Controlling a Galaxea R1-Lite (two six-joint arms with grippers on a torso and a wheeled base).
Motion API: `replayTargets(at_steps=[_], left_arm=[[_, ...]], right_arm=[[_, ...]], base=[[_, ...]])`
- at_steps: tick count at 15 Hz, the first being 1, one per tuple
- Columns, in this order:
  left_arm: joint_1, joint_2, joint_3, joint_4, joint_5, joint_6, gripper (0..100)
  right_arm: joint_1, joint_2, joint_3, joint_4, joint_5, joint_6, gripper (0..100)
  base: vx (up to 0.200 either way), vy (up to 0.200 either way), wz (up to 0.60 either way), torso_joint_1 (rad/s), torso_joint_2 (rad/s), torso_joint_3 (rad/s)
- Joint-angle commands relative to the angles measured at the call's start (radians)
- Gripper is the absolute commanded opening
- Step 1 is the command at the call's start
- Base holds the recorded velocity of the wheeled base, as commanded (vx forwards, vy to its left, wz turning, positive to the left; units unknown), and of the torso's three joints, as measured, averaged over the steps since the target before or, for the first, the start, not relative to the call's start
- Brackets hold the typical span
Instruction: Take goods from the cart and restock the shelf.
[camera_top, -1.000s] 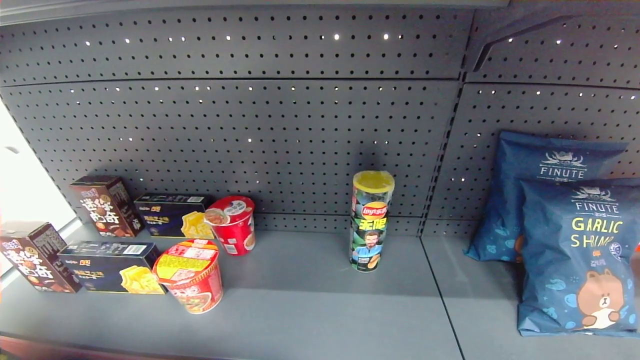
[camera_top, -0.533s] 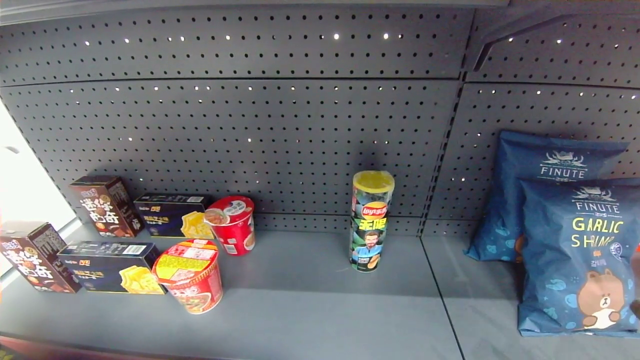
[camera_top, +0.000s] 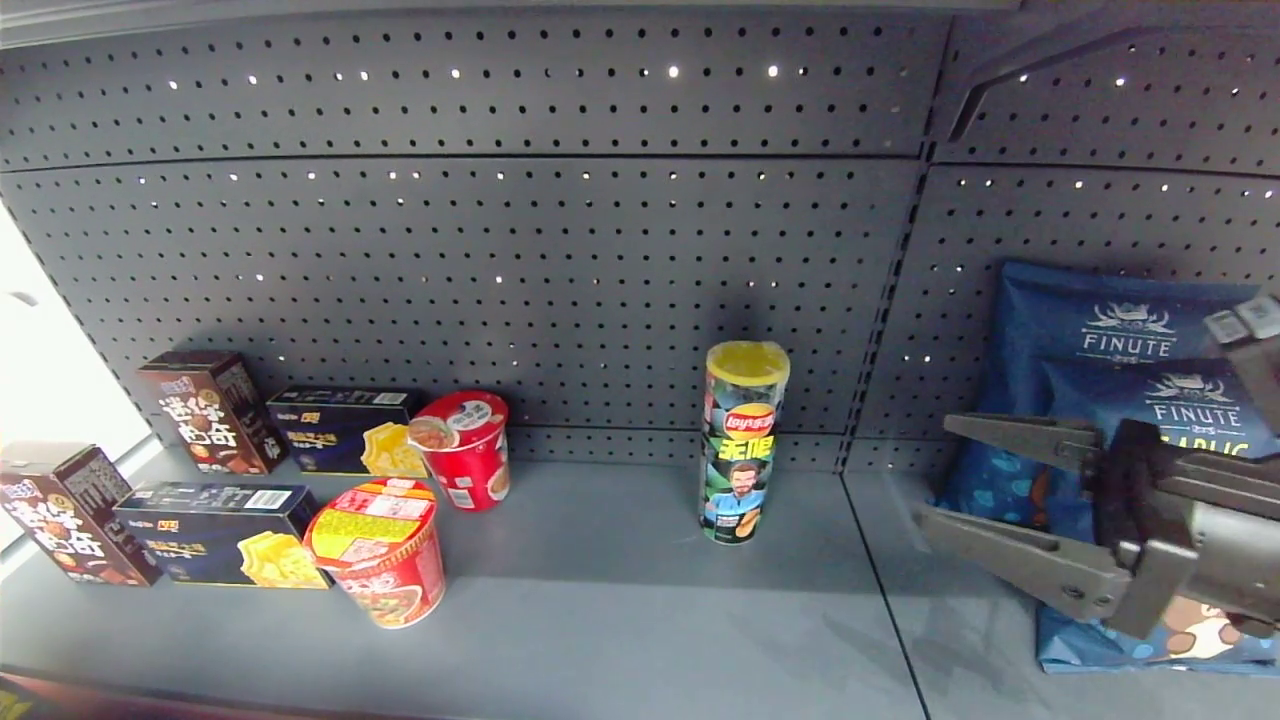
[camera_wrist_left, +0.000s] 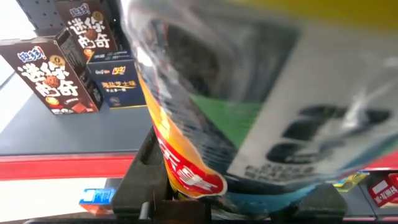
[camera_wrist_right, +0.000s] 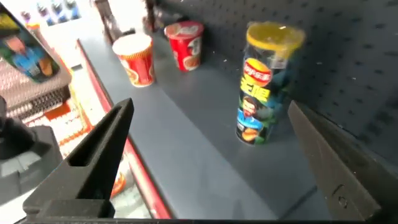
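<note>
A tall chips can (camera_top: 745, 440) with a yellow lid stands upright on the grey shelf (camera_top: 620, 620), near the pegboard back; the right wrist view has it too (camera_wrist_right: 264, 87). My right gripper (camera_top: 935, 470) is open and empty, just right of that can and in front of the blue snack bags (camera_top: 1130, 330). From the wrist, the right gripper (camera_wrist_right: 210, 106) has its fingers spread on either side of the can, still short of it. My left gripper (camera_wrist_left: 236, 199) is shut on another chips can (camera_wrist_left: 261, 93), held close to the camera below the shelf's left end.
Two red cup noodles (camera_top: 385, 550) (camera_top: 465, 450), two navy boxes (camera_top: 225, 530) and two brown boxes (camera_top: 210, 410) fill the shelf's left part. Bare shelf lies between the cups and the standing can. A red shelf edge (camera_wrist_left: 62, 165) runs along the front.
My right gripper has come into the head view from the right, open, and now stands before the blue bags. Nothing on the shelf has moved.
</note>
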Motion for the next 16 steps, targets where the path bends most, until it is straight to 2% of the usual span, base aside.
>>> replayTargets(at_steps=[1,3,10,16], left_arm=[[-0.004,0.018,-0.006,0.0,0.0,0.0,0],[-0.01,0.016,-0.004,0.0,0.001,0.0,0],[-0.008,0.013,-0.006,-0.002,0.004,-0.001,0],[-0.005,0.013,0.0,0.001,0.006,-0.001,0]], right_arm=[[-0.073,0.249,-0.073,-0.076,0.113,-0.068,100],[-0.108,0.356,-0.125,-0.1,0.21,-0.122,100],[-0.145,0.591,-0.266,-0.114,0.277,-0.149,100],[-0.136,0.755,-0.403,-0.132,0.28,-0.148,100]], base=[[0.0,0.0,0.0,0.0,0.0,0.0],[0.0,0.0,0.0,0.0,0.0,0.0],[0.0,0.0,0.0,0.0,0.0,0.0],[0.0,0.0,0.0,0.0,0.0,0.0]])
